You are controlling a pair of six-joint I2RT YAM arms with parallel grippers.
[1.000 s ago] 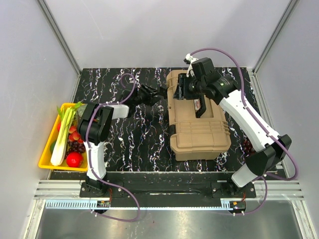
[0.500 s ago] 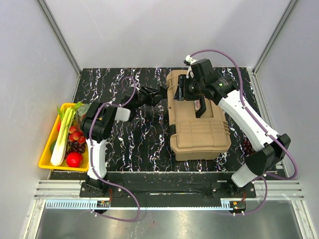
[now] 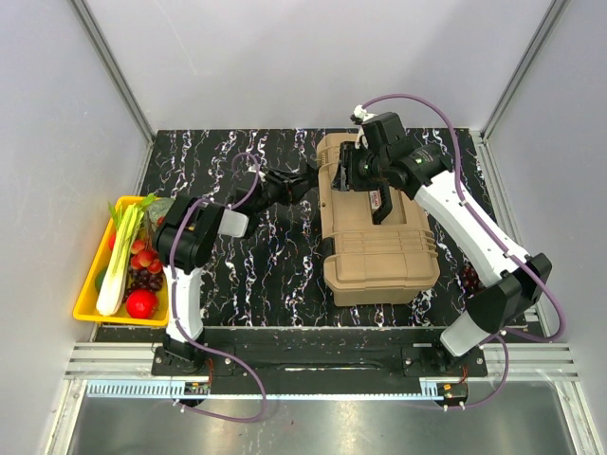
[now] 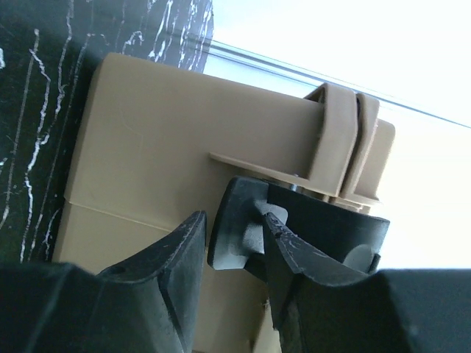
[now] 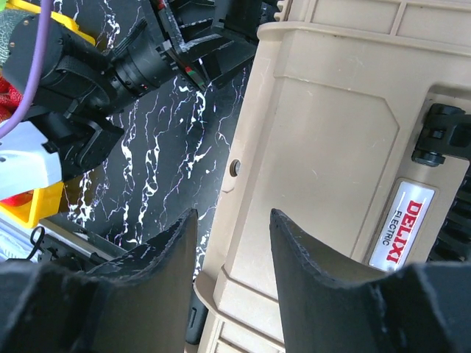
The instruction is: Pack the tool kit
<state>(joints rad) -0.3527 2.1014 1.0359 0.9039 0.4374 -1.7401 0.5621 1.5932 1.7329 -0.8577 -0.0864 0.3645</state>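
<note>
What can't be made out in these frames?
1. Inside of the large tan plastic toolbox: closed lid hides it in every view.
2. Whether the left pincer clamps the black latch: left wrist view, one finger overlaps it; too small from the top.
3. The black top handle: cut off by the right wrist view's right edge.
4. A small dark red thing beside the right arm: top view, too small, partly behind the arm.
</note>
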